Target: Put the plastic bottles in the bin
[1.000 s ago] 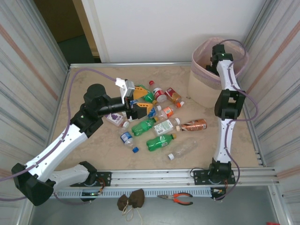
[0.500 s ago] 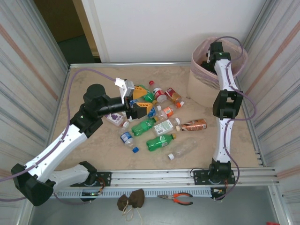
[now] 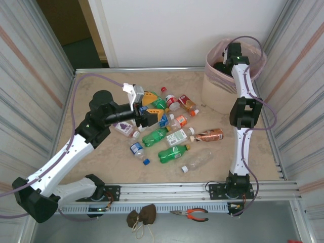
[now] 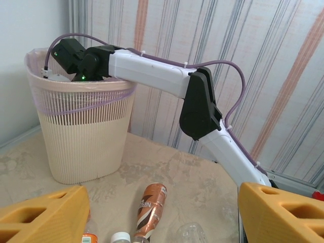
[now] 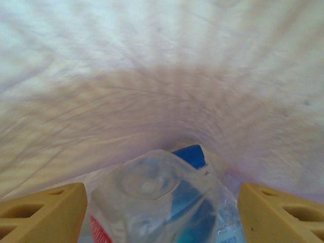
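Several plastic bottles lie in a cluster mid-table: three green ones (image 3: 154,135) (image 3: 173,153), a brown one (image 3: 207,135) and a clear one (image 3: 197,161). My left gripper (image 3: 150,107) hovers over the cluster's left end, open and holding nothing; beyond its yellow fingers (image 4: 45,215) lie the brown bottle (image 4: 149,210) and a white cap (image 4: 120,237). The bin (image 3: 215,96) stands at the back right. My right gripper (image 3: 223,66) reaches inside it, open. A clear bottle (image 5: 152,197) sits between its fingers (image 5: 45,210), base towards the camera, above a blue cap (image 5: 190,156).
A pink liner (image 5: 152,76) lines the inside of the bin (image 4: 86,147). The right arm (image 4: 152,71) arches over the table's right side. Orange pliers (image 3: 195,214) and a brown pouch (image 3: 142,216) lie on the front ledge. Corrugated walls close both sides.
The right gripper has risen a little inside the bin and its jaws have spread apart around the clear bottle. The left arm has barely moved.
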Available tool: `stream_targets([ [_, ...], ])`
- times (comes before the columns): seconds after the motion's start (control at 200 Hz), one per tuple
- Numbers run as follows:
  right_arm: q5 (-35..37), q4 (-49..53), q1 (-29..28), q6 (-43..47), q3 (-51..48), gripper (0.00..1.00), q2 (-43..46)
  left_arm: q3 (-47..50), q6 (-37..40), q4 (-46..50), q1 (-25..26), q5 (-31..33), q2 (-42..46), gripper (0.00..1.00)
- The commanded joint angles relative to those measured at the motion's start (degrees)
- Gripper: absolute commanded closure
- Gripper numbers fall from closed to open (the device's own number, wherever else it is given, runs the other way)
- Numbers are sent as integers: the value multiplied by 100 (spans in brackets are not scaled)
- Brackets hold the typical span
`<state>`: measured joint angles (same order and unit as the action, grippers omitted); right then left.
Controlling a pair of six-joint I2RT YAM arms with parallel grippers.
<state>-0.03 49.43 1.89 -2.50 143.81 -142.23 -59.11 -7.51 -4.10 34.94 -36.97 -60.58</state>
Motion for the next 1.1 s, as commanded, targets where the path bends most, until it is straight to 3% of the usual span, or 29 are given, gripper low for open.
stream_targets([
  [0.0,19,155,-60,-39,163,22,356,47,-9,29,-39,74,151,23],
  [0.376,34,1018,-144,-129,-90,24,1392,-77,117,736,-52,657,182,23],
  [0.661,6,1244,-154,-166,-467,25,2365,-88,-90,1366,-54,1494,119,25],
  [1.097,-334,710,-366,-365,-2091,27,4123,-72,-1625,3296,-56,3625,-274,27],
])
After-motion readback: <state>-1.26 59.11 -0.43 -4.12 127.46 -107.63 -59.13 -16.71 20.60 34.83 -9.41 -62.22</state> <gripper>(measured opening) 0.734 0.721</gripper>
